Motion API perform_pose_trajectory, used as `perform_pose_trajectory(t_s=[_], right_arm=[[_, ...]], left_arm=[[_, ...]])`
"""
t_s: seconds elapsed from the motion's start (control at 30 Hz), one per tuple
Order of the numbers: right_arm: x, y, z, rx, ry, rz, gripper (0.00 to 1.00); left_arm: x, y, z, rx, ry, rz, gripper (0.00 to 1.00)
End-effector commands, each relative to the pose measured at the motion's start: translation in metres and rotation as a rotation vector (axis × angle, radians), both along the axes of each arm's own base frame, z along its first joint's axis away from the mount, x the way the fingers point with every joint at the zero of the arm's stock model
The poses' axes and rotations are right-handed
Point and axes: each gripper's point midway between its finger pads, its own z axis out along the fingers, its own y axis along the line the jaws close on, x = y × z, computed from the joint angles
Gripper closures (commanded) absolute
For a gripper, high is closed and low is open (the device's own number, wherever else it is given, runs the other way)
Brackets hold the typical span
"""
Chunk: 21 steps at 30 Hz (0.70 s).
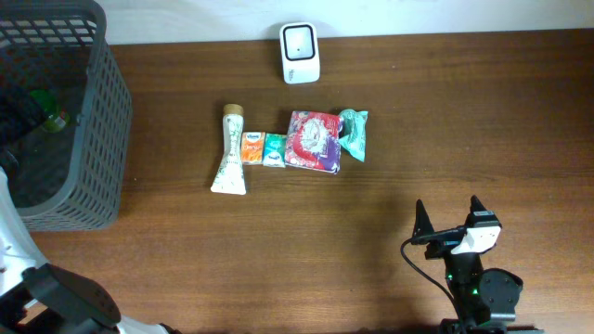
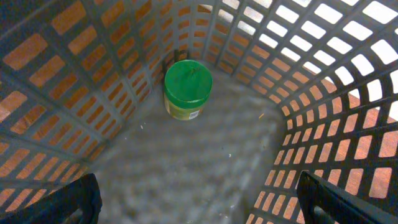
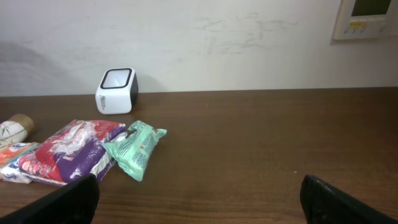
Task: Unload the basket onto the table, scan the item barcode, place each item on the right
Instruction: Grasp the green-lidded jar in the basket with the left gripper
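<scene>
Guessing barely started: hanging the left jaws wide apart, empty, over a green-lidded jar (image 2: 188, 84) in the basket (image 1: 111, 111), parking the right jaws apart too, leaving tube (image 1: 229, 148) and packets (image 1: 314, 141) lying on the tabletop (image 1: 278, 260) near the scanner (image 1: 300, 52).

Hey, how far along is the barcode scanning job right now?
Looks done: a green-lidded jar sits in the basket. In hand: nothing; the left gripper is open above the jar, the right gripper open and empty. Left, probably: five items in a row, tube to green packet, near the scanner.
</scene>
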Motion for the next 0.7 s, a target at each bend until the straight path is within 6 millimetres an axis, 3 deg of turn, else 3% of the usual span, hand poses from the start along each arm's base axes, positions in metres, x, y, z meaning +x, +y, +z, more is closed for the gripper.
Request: perform_pose_trajectory(t_s=[0.0, 0.27, 0.43, 0.67], right_arm=[[0.000, 0.001, -0.003, 0.008, 0.005, 0.003, 0.01], [0.000, 0.001, -0.003, 0.008, 0.005, 0.003, 0.01], [0.000, 0.001, -0.003, 0.008, 0.005, 0.003, 0.01], [0.000, 0.001, -0.003, 0.008, 0.005, 0.003, 0.01]], left_arm=[[-0.001, -0.004, -0.001, -0.006, 0.012, -0.029, 0.01], [-0.002, -0.005, -0.008, -0.018, 0.032, -0.027, 0.01], [0.012, 0.006, 0.007, 0.039, -0.043, -0.026, 0.01], [0.026, 0.020, -0.046, -0.006, 0.036, -0.016, 0.01]])
